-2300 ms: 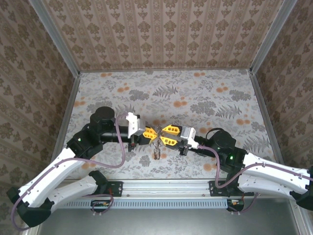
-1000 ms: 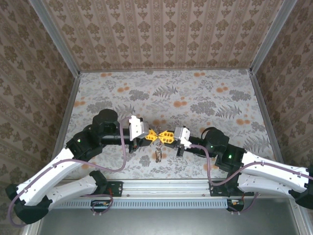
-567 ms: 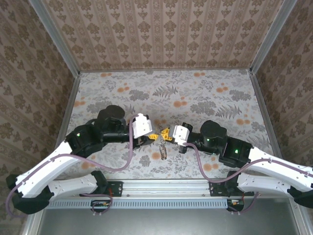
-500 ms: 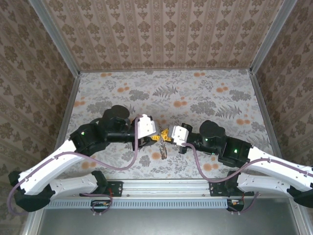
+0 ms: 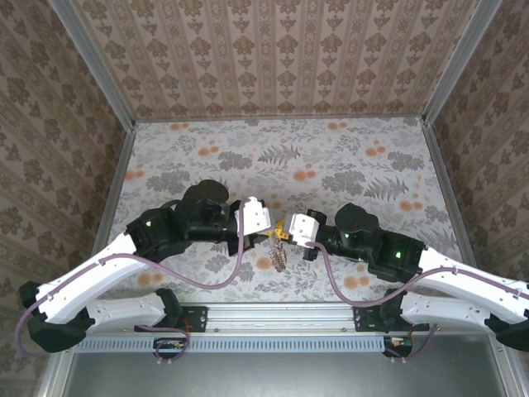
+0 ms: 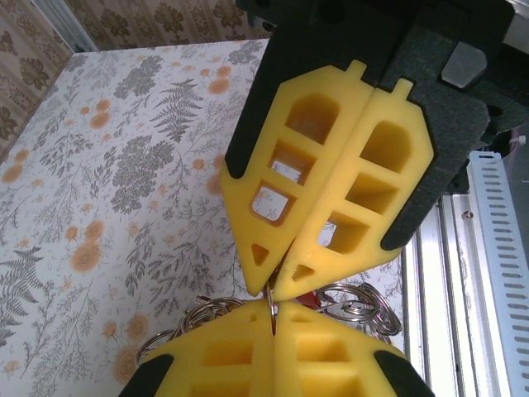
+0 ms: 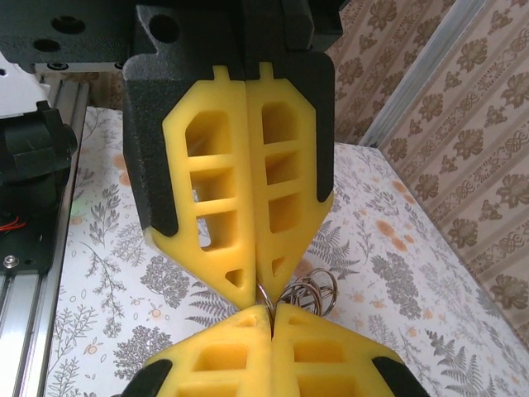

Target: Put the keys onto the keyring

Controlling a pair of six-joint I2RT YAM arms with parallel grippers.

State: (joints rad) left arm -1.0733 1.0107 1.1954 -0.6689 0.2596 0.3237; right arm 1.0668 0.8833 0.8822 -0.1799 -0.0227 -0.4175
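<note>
Contact between the left end effector [image 6: 273, 309] and the right end effector [image 6: 275, 284] falls right at the keyring [image 7: 262, 296]. Both sets of yellow fingers are pressed shut, and the thin wire runs into the seam of each, so each appears clamped on the same loop from opposite sides. That likely steadies the ring in the air so its coil can be worked open for a key. Below the keyring hangs a bunch of further rings [image 6: 351, 299], with the keys' red head [image 6: 309, 298] just beside the pinch and the desk [image 5: 331, 165] well beneath. Other keys cannot be made out. Compared with a second ago, the left arm has reached further in toward the keyring, the wrists sit closer together, and the meeting point has drifted slightly toward the right arm.
</note>
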